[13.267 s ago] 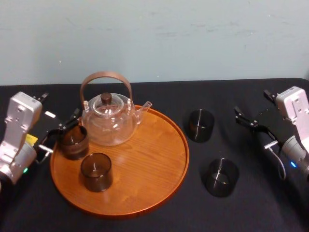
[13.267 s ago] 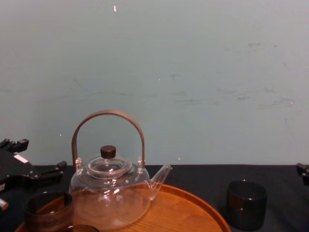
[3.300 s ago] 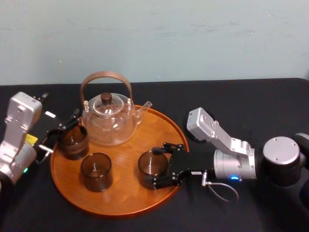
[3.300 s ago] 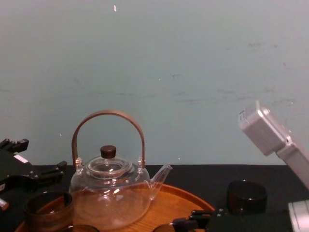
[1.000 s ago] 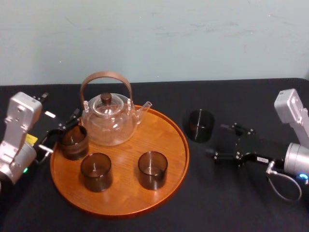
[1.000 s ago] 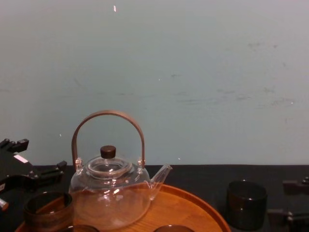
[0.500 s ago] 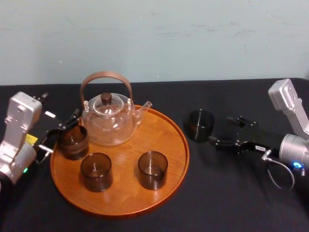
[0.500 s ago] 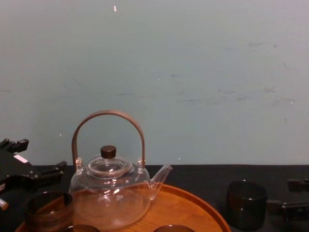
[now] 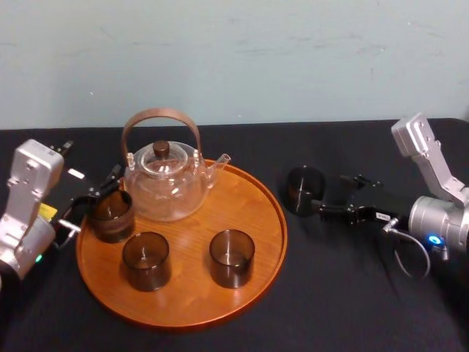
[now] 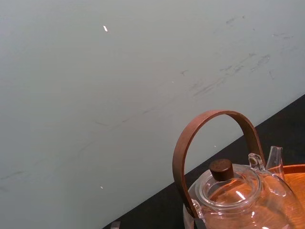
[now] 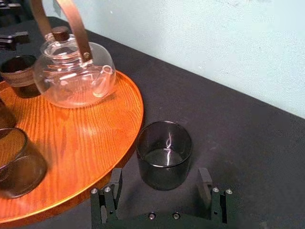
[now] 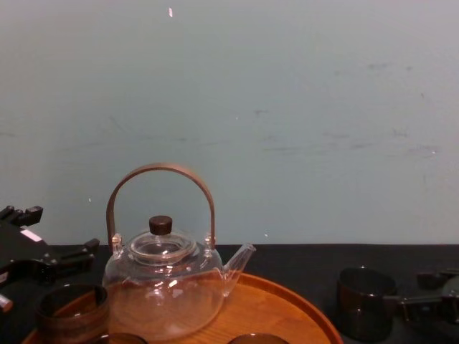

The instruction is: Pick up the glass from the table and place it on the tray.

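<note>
Step in hand: approach to last glass [image 9: 304, 190] off tray.
Glass upright on black worktop [image 9: 344, 308], just beside right rim of tray [image 9: 283, 231].
Your right hand [image 9: 331, 196] low at glass height, fingers spread wide. Wrist view: tips either side of glass's near wall, not touching.
Left hand [image 9: 95, 196] parked at tray's left edge, fingers apart, gripping nothing.
Next, by my reading: ease forward until fingers straddle glass, close gently, lift above rim, set on bare wood clear of teapot [image 9: 163, 180] and placed glass [image 9: 232, 257].
</note>
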You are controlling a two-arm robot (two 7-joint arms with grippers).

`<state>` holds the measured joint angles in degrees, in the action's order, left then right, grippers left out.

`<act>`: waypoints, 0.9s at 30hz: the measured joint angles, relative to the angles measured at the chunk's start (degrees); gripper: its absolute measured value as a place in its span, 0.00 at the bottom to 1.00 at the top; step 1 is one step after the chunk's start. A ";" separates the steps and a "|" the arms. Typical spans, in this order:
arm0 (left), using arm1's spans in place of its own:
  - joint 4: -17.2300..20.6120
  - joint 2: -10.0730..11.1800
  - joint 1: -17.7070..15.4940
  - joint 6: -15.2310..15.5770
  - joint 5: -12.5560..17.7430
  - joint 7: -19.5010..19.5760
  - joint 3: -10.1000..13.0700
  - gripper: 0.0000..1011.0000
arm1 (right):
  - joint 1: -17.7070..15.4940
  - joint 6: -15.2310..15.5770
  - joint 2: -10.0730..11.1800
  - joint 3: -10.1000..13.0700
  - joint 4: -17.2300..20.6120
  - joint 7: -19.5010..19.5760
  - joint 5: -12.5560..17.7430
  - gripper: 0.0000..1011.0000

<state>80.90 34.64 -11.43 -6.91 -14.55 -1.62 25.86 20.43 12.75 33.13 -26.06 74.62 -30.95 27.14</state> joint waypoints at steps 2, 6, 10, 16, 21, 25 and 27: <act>0.00 0.00 0.00 0.00 0.00 0.00 0.00 0.99 | 0.33 0.36 -0.34 -0.03 -0.51 0.15 -0.06 0.99; 0.00 0.00 0.00 0.00 0.00 0.00 0.00 0.99 | 1.19 1.02 -1.32 -0.10 -1.86 0.51 -0.26 0.99; 0.00 0.00 0.00 0.00 0.00 0.00 0.00 0.99 | 1.98 1.32 -2.11 -0.25 -3.10 0.67 -0.65 0.99; 0.00 0.00 0.00 0.00 0.00 0.00 0.00 0.99 | 3.50 1.38 -3.41 -0.88 -5.19 0.68 -1.74 0.99; 0.00 0.00 0.00 0.00 0.00 0.00 0.00 0.99 | 4.43 1.12 -4.21 -1.46 -6.48 0.65 -2.88 0.99; 0.00 0.00 0.00 0.00 0.00 0.00 0.00 0.99 | 5.08 0.86 -4.83 -1.82 -7.41 0.48 -3.71 0.99; 0.00 0.00 0.00 0.00 0.00 0.00 0.00 0.99 | 5.47 0.73 -5.19 -1.97 -7.95 0.41 -4.15 0.99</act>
<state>80.90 34.64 -11.43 -6.91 -14.55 -1.62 25.86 25.90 13.48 27.94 -28.03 66.67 -30.54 22.98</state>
